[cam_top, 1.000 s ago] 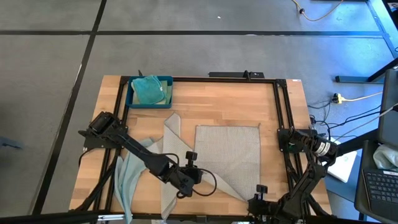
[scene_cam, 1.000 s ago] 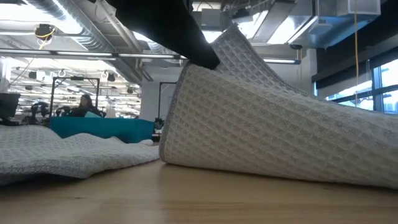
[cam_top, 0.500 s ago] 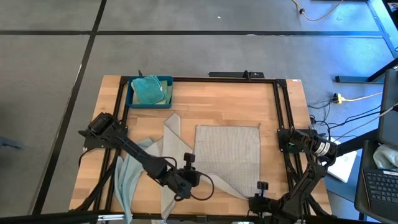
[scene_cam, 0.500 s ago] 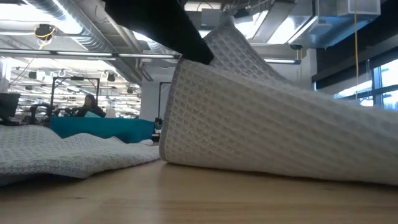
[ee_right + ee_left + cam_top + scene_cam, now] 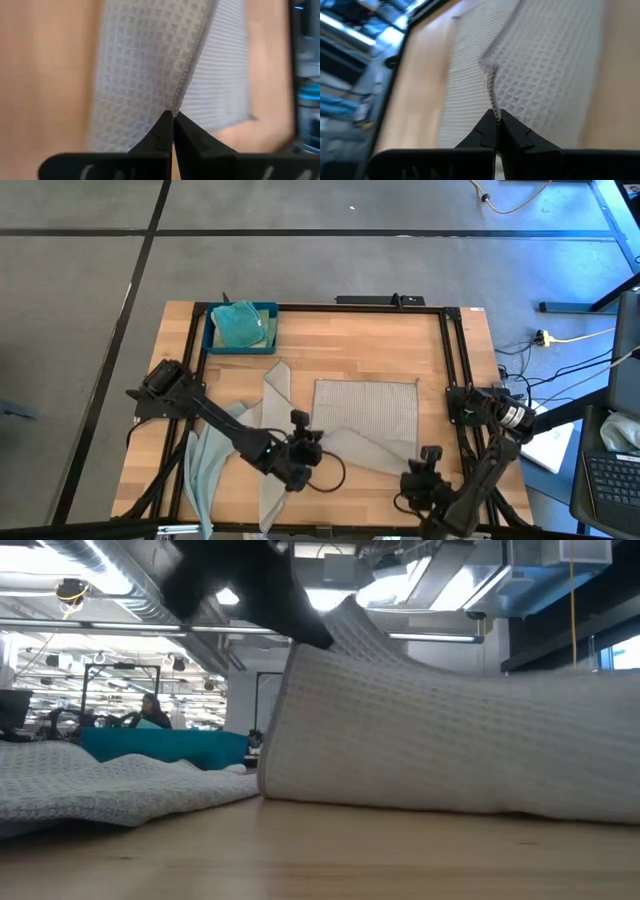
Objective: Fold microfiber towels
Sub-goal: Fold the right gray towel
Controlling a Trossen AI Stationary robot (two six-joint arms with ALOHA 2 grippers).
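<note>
Gripping the near edge of a light grey waffle-weave towel point(image 5: 366, 420) at two points, both grippers hold it lifted off the wooden table point(image 5: 350, 345) while its far part lies flat on the boards. The left gripper point(image 5: 306, 448) — fingers point(image 5: 485, 134) pressed together on the towel's hemmed corner, as the left wrist view shows — sits near the table's middle, just beside the lifted fold. The right gripper point(image 5: 427, 471) is clamped on the opposite near corner toward the right rail, its jaws pinching the stitched hem in the right wrist view, fingertips point(image 5: 164, 128) meeting on the cloth. From the low view the raised towel forms a broad, rounded ridge across the table, with a dark finger at its peak. A second light grey towel point(image 5: 278, 395) lies rumpled under and beside the left arm, and a pale blue towel point(image 5: 207, 460) hangs partly over the near left edge. At the far left corner a dark blue tray point(image 5: 212, 340) holds a teal towel point(image 5: 238, 323) — bunched — with a sliver of pale green towel point(image 5: 268, 330) beside it. Beyond the table, in the low view, a person point(image 5: 150, 708) is seated in the room.
</note>
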